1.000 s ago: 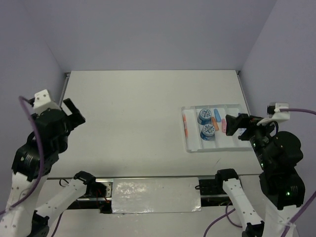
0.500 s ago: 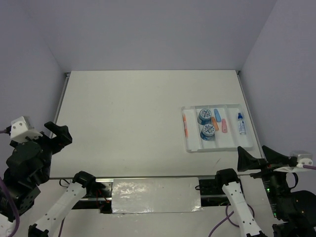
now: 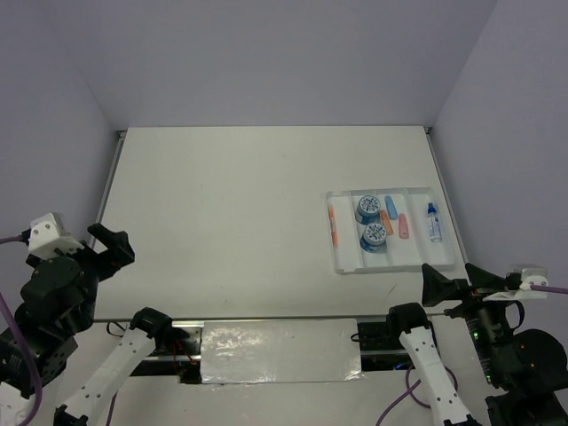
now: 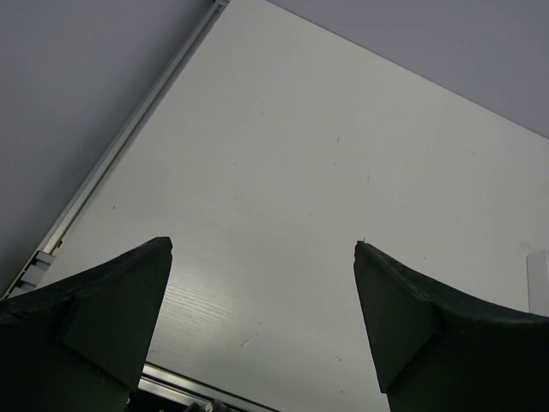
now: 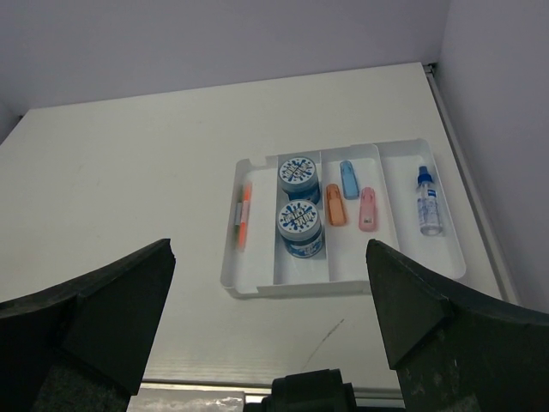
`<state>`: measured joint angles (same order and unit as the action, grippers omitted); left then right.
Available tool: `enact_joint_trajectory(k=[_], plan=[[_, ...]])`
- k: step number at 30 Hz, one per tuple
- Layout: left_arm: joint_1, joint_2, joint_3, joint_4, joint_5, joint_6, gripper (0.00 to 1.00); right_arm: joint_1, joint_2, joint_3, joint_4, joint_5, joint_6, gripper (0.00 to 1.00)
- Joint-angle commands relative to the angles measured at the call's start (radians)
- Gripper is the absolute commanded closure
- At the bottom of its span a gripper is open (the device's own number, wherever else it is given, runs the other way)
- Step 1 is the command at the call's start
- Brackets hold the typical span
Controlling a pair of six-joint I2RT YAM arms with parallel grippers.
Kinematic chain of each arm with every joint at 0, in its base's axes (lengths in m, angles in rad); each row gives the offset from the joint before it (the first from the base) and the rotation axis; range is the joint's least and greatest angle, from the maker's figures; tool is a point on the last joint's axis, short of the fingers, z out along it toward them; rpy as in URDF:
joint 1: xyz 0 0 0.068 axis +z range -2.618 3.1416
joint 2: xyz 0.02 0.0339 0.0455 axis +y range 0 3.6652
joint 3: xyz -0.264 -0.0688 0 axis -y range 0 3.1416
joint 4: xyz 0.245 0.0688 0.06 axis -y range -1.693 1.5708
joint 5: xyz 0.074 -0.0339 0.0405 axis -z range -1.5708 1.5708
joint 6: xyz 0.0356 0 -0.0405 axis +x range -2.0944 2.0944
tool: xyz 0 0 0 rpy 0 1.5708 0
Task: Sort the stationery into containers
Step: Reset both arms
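Observation:
The white divided tray (image 3: 417,259) (image 5: 257,287) lies at the table's right. In it lie a thin orange pen (image 3: 333,224) (image 5: 244,215), two round blue-white lidded jars, blue (image 5: 348,178), orange (image 5: 335,209) and pink (image 5: 367,209) capsule pieces, and a clear blue-capped bottle (image 3: 433,222) (image 5: 429,202). My right gripper (image 3: 458,282) (image 5: 270,257) is open and empty, pulled back past the table's near edge, in front of the tray. My left gripper (image 3: 112,245) (image 4: 262,249) is open and empty at the near left edge.
Purple walls close in the table on the left, back and right. A metal rail (image 4: 120,150) runs along the table's left edge. A faint dark scratch (image 5: 326,333) marks the table just in front of the tray.
The right gripper has drawn back from over the tray to the near edge, leaving the bottle in the rightmost compartment. The left arm has pulled back and down to the near left.

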<state>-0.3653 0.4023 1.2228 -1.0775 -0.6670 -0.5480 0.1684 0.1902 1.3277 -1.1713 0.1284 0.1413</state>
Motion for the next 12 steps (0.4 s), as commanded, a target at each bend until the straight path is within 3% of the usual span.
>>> enact_joint_trajectory(k=[1,12], plan=[[0.003,-0.013,-0.011,0.036,0.009,0.033,0.01,0.008,-0.001,0.002,0.005,0.005,0.011,0.0],[0.003,-0.014,-0.051,0.062,0.038,0.046,0.01,0.008,-0.002,-0.018,0.007,-0.007,0.017,0.0]])
